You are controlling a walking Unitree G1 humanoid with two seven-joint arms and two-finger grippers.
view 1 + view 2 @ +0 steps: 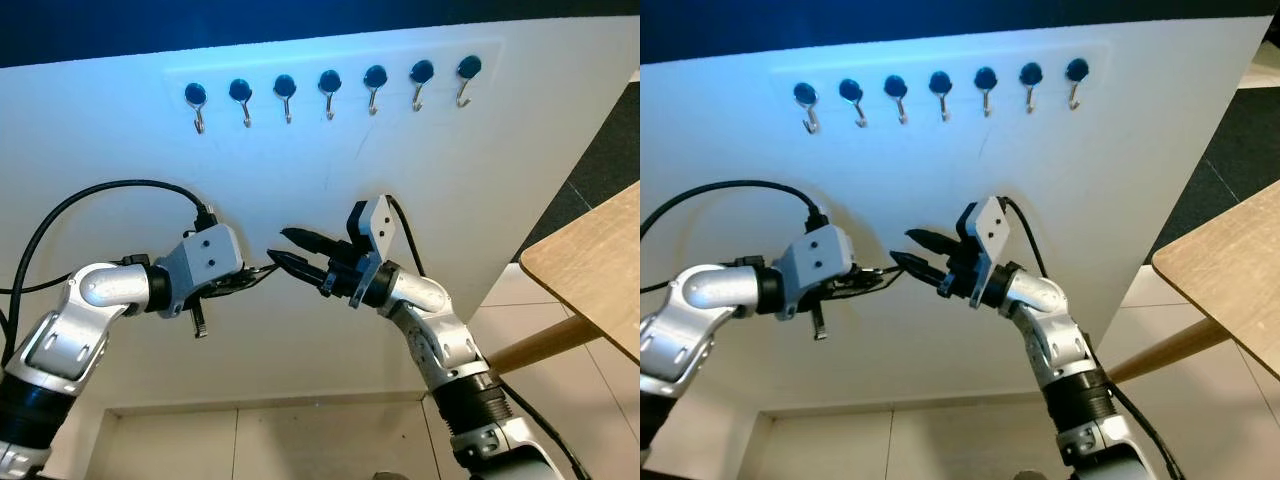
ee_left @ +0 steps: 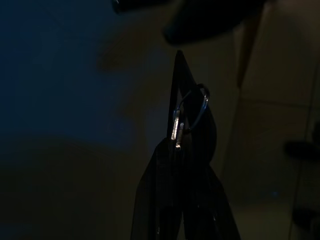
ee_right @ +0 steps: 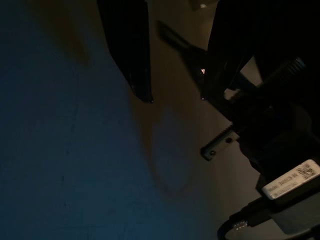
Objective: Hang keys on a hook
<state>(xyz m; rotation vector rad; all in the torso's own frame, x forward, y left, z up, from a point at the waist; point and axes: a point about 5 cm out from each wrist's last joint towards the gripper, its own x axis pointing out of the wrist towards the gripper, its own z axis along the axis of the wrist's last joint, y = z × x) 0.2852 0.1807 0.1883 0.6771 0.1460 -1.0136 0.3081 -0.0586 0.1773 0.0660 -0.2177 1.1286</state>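
Gripping the keys (image 2: 186, 119) in clenched left gripper (image 1: 262, 272) jaws, below the hooks (image 1: 329, 93) on the wall (image 1: 520, 150). Hovering just beside, right gripper (image 1: 292, 250) jaws spread apart.

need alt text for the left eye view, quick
Two silver robot arms meet before a white board, the left tool pinching a key ring while the open right tool reaches toward it. Seven small metal hooks line the board above; a wooden table edges in at right.

head views bright and sharp with bluish cast near top, wrist views very dark, murky
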